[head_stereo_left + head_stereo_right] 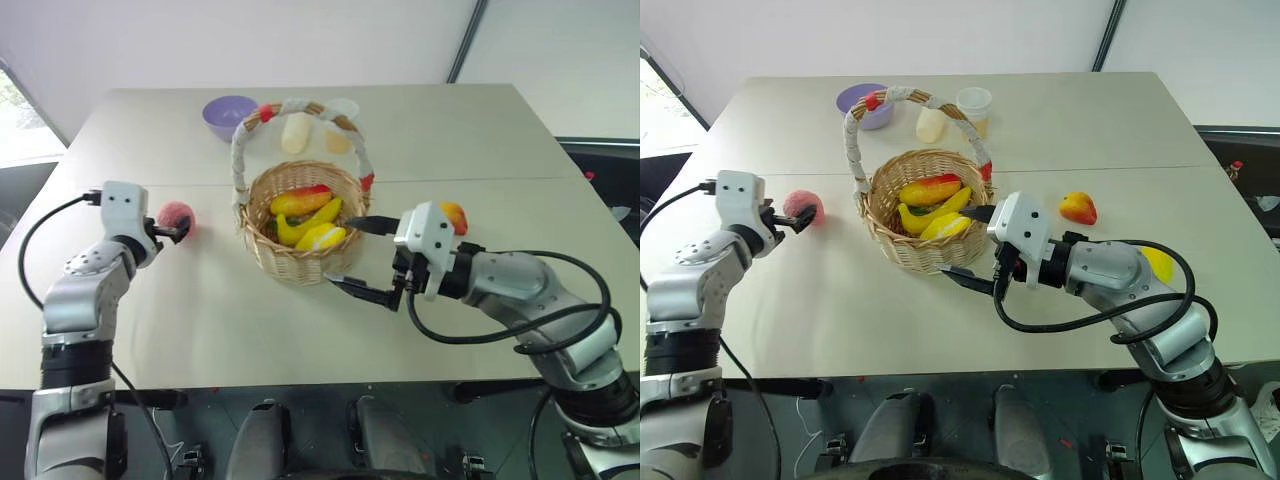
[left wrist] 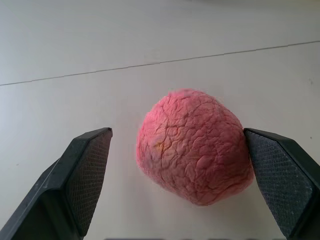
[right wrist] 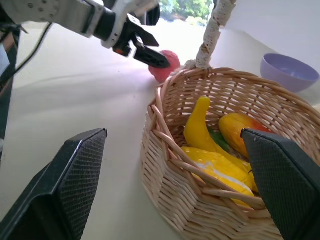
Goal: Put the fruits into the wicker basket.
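Note:
The wicker basket (image 1: 290, 262) stands mid-table and holds a yellow banana (image 1: 297, 228), a red-and-yellow mango-like fruit (image 1: 298, 201) and a yellow lemon (image 1: 322, 238). A pink peach (image 1: 177, 215) lies on the table to the basket's left. My left gripper (image 1: 182, 230) is open with the peach (image 2: 195, 145) between its fingers, nearer one pad (image 2: 272, 175) than the other. My right gripper (image 1: 356, 255) is open and empty at the basket's near right side (image 3: 190, 200). Another red-and-yellow fruit (image 1: 1078, 208) lies on the table right of the basket.
At the table's far side behind the basket are a purple bowl (image 1: 229, 115), a cream-coloured object (image 1: 296, 133) and a small cup (image 1: 974, 103). A yellow object (image 1: 1159, 263) peeks from behind my right forearm. Bare table runs along the near edge.

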You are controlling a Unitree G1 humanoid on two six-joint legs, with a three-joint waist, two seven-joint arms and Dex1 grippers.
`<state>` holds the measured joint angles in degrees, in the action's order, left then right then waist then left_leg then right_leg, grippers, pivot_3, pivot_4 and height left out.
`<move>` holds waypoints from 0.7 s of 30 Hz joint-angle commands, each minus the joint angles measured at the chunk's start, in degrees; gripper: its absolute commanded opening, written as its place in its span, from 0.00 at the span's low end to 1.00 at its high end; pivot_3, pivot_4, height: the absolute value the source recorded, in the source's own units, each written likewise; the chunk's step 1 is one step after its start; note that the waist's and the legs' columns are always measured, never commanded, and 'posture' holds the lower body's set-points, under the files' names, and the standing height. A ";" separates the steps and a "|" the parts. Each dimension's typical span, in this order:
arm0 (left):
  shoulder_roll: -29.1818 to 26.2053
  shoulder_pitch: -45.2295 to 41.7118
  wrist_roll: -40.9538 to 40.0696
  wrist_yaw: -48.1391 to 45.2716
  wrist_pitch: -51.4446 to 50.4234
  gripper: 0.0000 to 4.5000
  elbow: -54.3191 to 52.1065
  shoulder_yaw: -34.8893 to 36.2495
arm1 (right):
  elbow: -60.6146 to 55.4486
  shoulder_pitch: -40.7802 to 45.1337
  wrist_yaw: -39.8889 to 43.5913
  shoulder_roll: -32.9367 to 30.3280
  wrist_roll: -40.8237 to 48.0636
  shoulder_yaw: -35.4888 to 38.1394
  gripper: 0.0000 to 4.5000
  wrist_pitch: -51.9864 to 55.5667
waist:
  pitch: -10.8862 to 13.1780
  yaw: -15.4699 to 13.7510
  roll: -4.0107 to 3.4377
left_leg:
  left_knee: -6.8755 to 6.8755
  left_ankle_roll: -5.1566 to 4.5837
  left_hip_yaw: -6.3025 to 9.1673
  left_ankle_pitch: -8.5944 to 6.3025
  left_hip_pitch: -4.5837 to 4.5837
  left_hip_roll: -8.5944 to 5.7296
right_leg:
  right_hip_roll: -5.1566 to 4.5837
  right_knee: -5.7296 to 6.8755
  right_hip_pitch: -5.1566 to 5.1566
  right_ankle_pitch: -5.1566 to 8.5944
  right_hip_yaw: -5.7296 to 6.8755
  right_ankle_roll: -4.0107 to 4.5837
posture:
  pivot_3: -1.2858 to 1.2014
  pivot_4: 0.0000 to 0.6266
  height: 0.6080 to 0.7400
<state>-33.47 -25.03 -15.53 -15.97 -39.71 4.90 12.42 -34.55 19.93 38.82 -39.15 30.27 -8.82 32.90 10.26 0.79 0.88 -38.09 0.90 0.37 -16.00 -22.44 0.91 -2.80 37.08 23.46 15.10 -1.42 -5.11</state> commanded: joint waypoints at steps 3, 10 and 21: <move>-0.04 -3.08 2.53 0.01 1.51 0.99 5.25 -1.10 | -0.86 -2.23 0.86 1.80 -2.31 0.44 1.00 -4.03 | 0.02 0.12 0.03 | 0.00 0.00 -0.01 0.00 0.00 0.01 | 0.08 0.01 0.03 0.00 0.00 0.00 | 0.52 0.24 1.00; 0.60 -6.79 3.72 -1.62 4.48 0.99 10.52 -2.49 | -0.96 -4.35 0.89 3.43 -4.36 0.15 1.00 -5.51 | 0.04 -0.13 0.06 | 0.00 0.02 0.02 0.01 0.00 0.01 | 0.03 0.02 0.02 0.00 0.01 0.00 | 0.52 0.24 1.00; 1.73 -9.07 4.84 -2.64 7.69 0.59 14.06 -2.56 | -0.39 -5.60 1.80 5.35 -6.75 -0.38 1.00 -6.98 | 0.05 -0.07 0.08 | 0.00 0.02 0.01 0.01 -0.01 0.00 | 0.04 0.02 0.02 0.00 0.01 0.00 | 0.52 0.24 1.00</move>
<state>-31.21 -32.59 -11.60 -18.64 -33.25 19.53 9.66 -34.47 14.37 40.35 -34.18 23.61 -9.30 27.11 10.30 0.72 0.97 -38.09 0.92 0.38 -15.99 -22.44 0.92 -2.76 37.10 23.48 15.09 -1.41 -5.12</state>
